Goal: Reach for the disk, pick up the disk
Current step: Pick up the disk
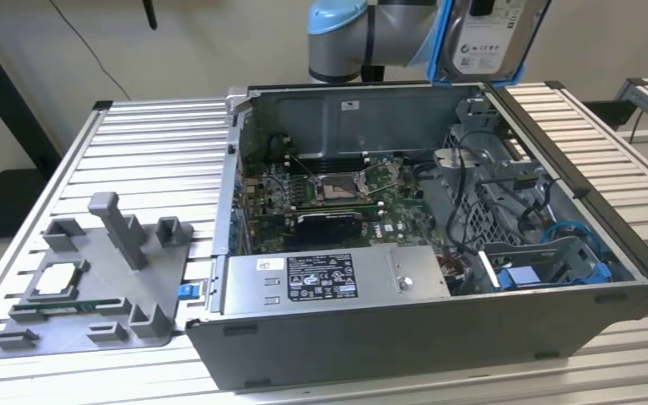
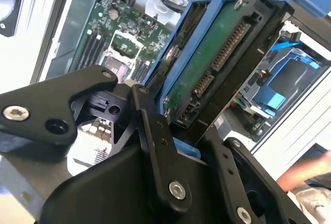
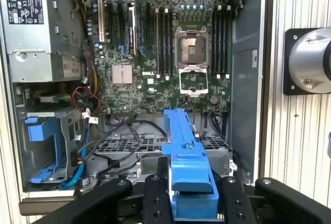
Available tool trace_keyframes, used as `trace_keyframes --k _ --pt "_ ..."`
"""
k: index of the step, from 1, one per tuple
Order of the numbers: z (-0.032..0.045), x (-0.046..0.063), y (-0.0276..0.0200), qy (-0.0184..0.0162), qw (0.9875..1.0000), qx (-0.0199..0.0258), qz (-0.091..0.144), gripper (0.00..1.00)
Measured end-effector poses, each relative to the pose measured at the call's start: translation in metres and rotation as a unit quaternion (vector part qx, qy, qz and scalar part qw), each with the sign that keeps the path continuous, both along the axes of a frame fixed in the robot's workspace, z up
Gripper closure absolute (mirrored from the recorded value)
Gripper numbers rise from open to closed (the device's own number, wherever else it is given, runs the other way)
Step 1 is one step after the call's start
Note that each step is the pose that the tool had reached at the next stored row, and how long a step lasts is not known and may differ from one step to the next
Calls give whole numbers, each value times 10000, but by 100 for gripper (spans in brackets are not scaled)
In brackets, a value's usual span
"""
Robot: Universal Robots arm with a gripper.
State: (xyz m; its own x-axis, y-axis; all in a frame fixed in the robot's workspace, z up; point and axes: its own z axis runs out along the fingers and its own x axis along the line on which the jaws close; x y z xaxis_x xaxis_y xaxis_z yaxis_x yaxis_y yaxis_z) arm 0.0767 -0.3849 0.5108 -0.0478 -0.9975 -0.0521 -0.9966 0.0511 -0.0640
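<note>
The disk [image 1: 484,38], a silver-grey drive with a white label in a blue bracket, hangs upright above the back right corner of the open computer case [image 1: 414,325]. In the second wrist view the disk [image 2: 217,63] shows its green board and connectors, clamped between the black fingers [image 2: 155,131] of my gripper [image 2: 181,131]. In the first wrist view the blue bracket of the disk [image 3: 183,151] stands edge-on between the fingers of the gripper [image 3: 192,195], high over the case. The gripper is shut on the disk.
Inside the case lie the motherboard [image 1: 336,190], a power supply [image 1: 324,278] and a blue drive bay [image 1: 543,270]. A grey fixture [image 1: 99,253] with a small silver chip [image 1: 56,278] sits at the exterior view's left. A hand [image 2: 305,172] shows beside the case.
</note>
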Motion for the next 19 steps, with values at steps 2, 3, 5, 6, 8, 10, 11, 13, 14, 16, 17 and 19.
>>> trace_keyframes --k 2,3,5,6,8,10,11,13,14,16,17,19 --pt "-3 1 -28 1 10000 0 0 100" --pt "-5 2 -41 1 10000 0 0 100" --pt "-9 4 -71 1 10000 0 0 100" --pt "-11 4 -85 2 10000 0 0 100" --pt "-15 9 -115 3 10000 0 0 100" --pt "-17 26 -146 9 10000 0 0 100" --pt "-18 41 -164 14 10000 0 0 100" --pt "-19 76 -197 23 10000 0 0 100" --pt "-19 95 -216 29 10000 0 0 100" --pt "-20 135 -252 39 10000 0 0 100" --pt "-20 155 -271 45 10000 0 0 100" --pt "-21 181 -315 55 10000 0 0 100"
